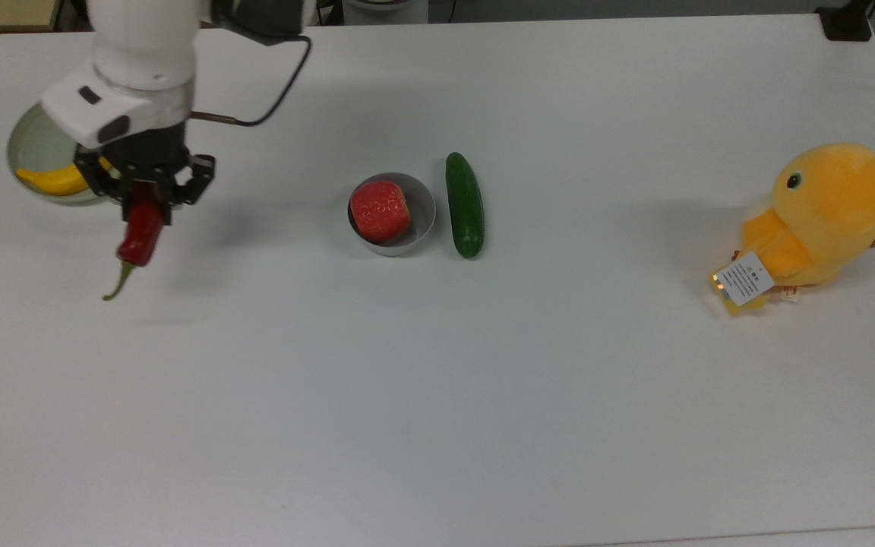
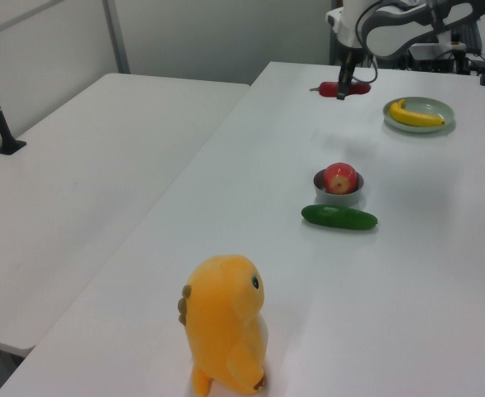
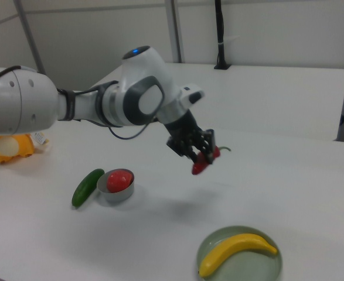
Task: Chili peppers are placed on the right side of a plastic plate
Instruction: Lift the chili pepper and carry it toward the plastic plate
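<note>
White table (image 1: 483, 418) carries a grey bowl (image 1: 421, 205) containing a red apple (image 1: 380, 211), a cucumber (image 1: 465, 203) just beside it, a banana (image 3: 236, 252), and a yellow plush chick (image 1: 825, 213).

In the top view the plastic plate (image 1: 27, 140) sits at upper left of the frame with a banana (image 1: 58, 181) on it. The tool (image 1: 145, 199) holds the chili peppers (image 1: 139, 234) above the surface (image 1: 437, 380), seemingly just right of the plate. At centre, a bowl (image 1: 418, 220) holds an apple (image 1: 380, 210), a cucumber (image 1: 465, 203) just to its right. A plush toy (image 1: 825, 213) stands far right.
</note>
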